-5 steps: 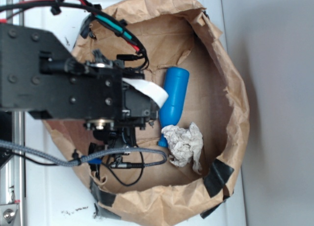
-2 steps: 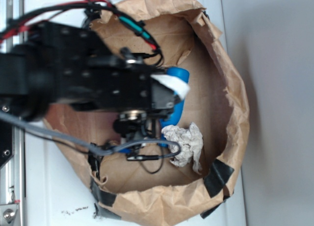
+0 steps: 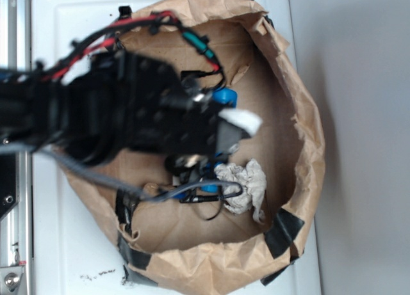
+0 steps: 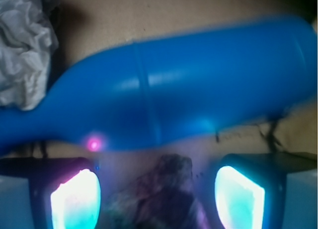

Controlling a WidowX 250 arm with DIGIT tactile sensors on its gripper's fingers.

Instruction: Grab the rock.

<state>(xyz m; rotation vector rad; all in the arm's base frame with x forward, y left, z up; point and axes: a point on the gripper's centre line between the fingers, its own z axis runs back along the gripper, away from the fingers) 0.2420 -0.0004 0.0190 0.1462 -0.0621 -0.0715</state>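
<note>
- Wrist view: small dark brown, rough mottled rock (image 4: 166, 189) sits at lower centre of the frame, between the two glowing cyan-lit fingers (image 4: 74, 201) of the gripper (image 4: 158, 199).
- Claw is spread; a gap shows on each side of the rock, no contact visible.
- Long smooth blue plastic bottle (image 4: 174, 100) lies across the middle of the wrist frame, just above the rock; whether they touch, cannot tell.
- Crumpled white paper wad (image 4: 25, 45) at upper left of the wrist frame, beside the bottle's narrow end.
- Exterior view: black robot arm (image 3: 128, 112) with red and grey cables covers the centre-left, reaching into the brown paper bag (image 3: 301, 116) with rolled rim.
- Rock hidden under the arm there; only bits of the bottle (image 3: 225, 96) and the paper wad (image 3: 246, 183) show.
</note>
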